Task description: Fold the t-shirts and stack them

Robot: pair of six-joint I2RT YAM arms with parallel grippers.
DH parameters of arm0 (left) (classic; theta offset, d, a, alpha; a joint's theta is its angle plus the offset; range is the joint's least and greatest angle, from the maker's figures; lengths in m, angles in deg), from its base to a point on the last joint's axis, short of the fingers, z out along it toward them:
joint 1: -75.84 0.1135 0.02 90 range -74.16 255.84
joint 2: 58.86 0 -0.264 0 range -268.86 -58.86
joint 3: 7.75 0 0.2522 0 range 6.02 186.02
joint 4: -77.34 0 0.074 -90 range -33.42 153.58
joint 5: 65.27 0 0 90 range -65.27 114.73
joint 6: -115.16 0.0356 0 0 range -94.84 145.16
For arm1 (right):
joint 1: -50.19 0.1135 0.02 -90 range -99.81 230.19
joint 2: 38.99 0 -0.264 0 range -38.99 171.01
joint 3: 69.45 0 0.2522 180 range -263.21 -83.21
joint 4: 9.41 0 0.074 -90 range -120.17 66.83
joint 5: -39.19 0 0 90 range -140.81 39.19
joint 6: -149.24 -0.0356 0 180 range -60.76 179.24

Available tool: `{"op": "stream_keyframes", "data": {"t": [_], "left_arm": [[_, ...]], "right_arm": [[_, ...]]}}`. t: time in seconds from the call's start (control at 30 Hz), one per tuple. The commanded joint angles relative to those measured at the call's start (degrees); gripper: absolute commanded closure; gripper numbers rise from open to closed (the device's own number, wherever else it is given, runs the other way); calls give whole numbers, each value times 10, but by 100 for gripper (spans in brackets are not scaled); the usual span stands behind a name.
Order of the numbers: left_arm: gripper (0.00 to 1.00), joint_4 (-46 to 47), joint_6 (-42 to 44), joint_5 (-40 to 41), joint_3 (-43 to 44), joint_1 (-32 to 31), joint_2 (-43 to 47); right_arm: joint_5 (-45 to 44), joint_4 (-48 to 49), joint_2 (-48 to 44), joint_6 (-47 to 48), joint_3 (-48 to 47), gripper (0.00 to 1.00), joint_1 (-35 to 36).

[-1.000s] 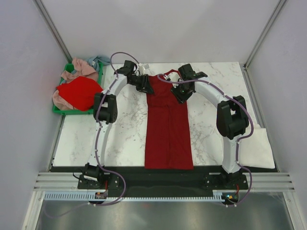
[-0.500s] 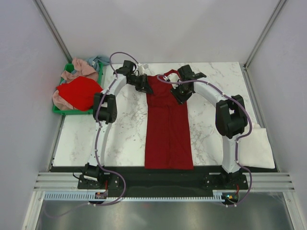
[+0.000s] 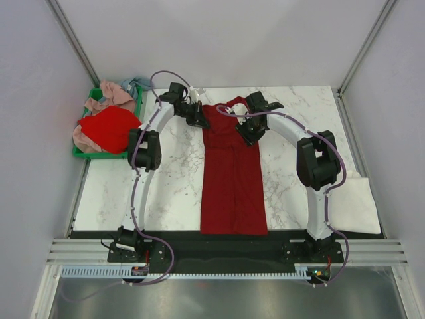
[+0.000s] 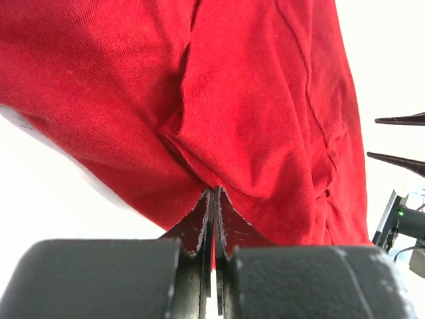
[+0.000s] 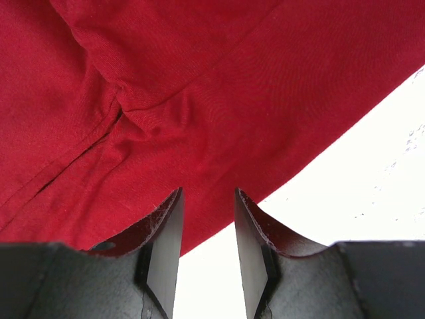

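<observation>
Left gripper (image 4: 214, 193) is clamped tight on the edge of the dark crimson t-shirt (image 3: 232, 173) at its far left corner, while the right gripper (image 5: 206, 196) has its fingers spread at the far right corner, gripping nothing! The shirt lies down the middle of the marble table (image 3: 172, 179) as a long narrow strip, so I'd say the sides are folded in and the end-over-end fold is left. A cream-white shirt (image 3: 358, 203) lies flat at the right edge, and bright red (image 3: 106, 127), dusty pink (image 3: 109, 93) and light blue (image 3: 138, 82) ones sit heaped in the green crate (image 3: 80, 153), so plenty remains.
</observation>
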Motion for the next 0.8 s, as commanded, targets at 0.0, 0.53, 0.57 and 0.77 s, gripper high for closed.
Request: {"op": "stream_keyframes", "data": {"t": [0.0,0.53,0.57,0.77], "left_arm": [[98,10,14,8,13,9,71],[98,-12,41,44,5,23,93],[98,-13,41,48,5,24,92],[73,-18,41,142,17,26,107]], "right_arm": [[0,17,-1,1,-17,56,3],[5,29,7,-4,-18,56,3],[5,29,7,-5,-18,56,2],[5,30,4,-7,-16,56,2]]}}
